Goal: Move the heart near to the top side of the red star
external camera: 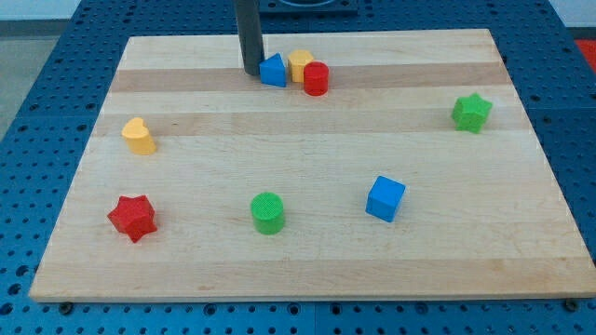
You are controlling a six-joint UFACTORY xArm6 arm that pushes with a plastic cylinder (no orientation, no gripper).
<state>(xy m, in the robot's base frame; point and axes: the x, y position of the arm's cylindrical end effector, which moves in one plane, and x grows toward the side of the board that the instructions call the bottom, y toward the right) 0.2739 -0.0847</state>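
The yellow heart (138, 135) lies at the view's left, mid-height on the board. The red star (131, 218) lies below it, near the lower left, well apart from it. My tip (252, 70) is at the view's top, just left of the blue triangular block (273, 71) and touching or nearly touching it. It is far to the upper right of the heart and the star.
A yellow block (299, 63) and a red cylinder (316, 79) cluster right of the blue triangular block. A green cylinder (267, 213) and a blue cube (385, 198) lie lower middle. A green star (471, 113) lies at the right. The wooden board (307, 270) rests on a blue surface.
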